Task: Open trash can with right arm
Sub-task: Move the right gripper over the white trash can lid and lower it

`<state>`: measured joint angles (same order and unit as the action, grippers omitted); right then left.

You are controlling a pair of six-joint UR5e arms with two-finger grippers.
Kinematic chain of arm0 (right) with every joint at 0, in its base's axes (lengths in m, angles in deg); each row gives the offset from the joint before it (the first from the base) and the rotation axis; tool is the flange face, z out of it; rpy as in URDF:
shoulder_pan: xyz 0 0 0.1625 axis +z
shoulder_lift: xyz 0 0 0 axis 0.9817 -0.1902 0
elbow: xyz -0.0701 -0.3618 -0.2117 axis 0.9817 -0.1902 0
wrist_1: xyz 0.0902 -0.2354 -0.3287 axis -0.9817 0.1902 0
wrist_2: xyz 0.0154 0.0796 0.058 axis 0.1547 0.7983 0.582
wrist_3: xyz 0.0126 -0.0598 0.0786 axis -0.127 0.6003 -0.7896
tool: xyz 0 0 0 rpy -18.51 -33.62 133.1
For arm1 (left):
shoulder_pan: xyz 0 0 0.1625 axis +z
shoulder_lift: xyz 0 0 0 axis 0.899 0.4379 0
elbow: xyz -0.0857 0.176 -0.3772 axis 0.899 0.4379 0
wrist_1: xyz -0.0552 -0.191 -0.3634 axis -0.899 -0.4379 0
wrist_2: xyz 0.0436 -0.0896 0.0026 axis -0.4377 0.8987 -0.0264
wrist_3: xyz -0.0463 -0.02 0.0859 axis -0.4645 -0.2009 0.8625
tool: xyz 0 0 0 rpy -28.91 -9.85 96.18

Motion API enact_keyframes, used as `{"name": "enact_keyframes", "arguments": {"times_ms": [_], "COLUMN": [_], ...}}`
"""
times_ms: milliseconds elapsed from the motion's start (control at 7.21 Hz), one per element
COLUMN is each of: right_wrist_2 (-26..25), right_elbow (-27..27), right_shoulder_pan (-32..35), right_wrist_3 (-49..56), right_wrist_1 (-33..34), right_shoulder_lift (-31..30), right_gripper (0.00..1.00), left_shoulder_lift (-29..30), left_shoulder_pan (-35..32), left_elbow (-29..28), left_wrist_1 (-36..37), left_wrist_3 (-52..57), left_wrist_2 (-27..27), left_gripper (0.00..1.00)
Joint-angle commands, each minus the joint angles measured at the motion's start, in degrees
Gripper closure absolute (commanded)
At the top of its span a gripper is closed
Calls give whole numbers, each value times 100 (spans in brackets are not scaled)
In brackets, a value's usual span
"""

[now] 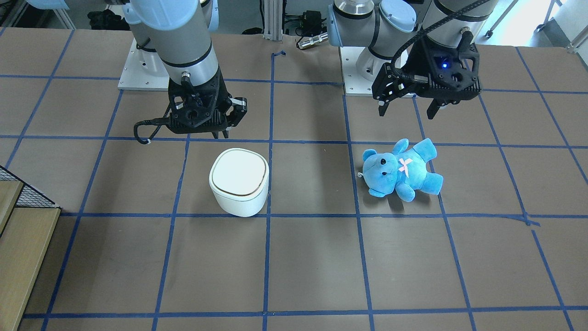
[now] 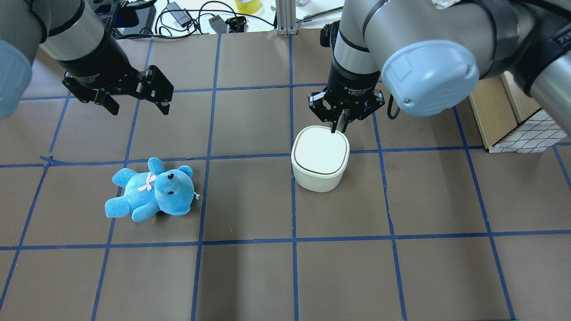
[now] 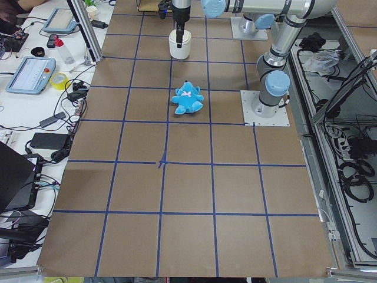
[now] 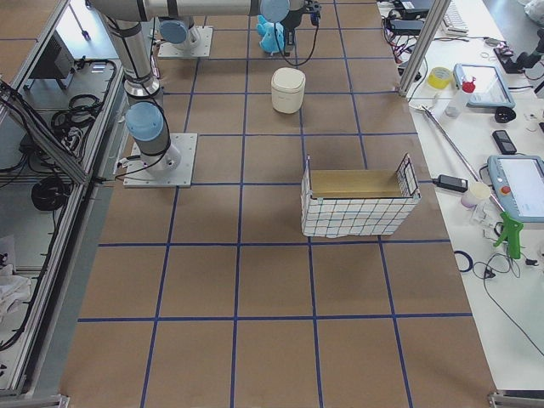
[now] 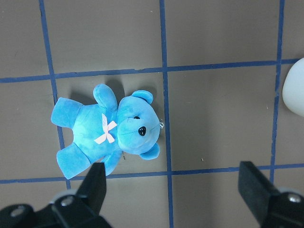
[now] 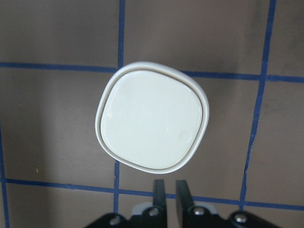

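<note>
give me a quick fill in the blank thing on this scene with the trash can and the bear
1. The lid of the trash can is ____.
2. The blue bear wears a ____ bow.
3. The right hand, near the trash can, is shut; the left hand is ____.

Missing words: closed; pink; open

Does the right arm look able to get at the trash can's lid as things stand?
Probably yes: the right gripper hangs, shut, close by the trash can with nothing between them; the teddy bear lies well aside.
</note>
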<state>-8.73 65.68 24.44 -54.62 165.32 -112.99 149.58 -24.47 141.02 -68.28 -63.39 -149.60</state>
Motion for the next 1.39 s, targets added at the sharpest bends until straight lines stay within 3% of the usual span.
{"name": "enact_keyframes", "arguments": {"times_ms": [0,416,1248], "right_wrist_2": [-61,-333,325], "right_elbow": [821,842,903], "right_shoulder_pan": [-46,-117,-117], "right_wrist_3": [340,262,156], "right_wrist_1": [1084,1668,1794], "right_shoulder_lift": [206,391,542], "right_gripper": [100,100,100], "left_shoulder_lift": [0,0,0], "left_shoulder_pan": [0,0,0], "left_elbow": [0,0,0], "left_wrist_1": [0,0,0], "left_wrist_3": [0,0,0], "left_wrist_2": [6,-3,-3], "left_gripper": [0,0,0]}}
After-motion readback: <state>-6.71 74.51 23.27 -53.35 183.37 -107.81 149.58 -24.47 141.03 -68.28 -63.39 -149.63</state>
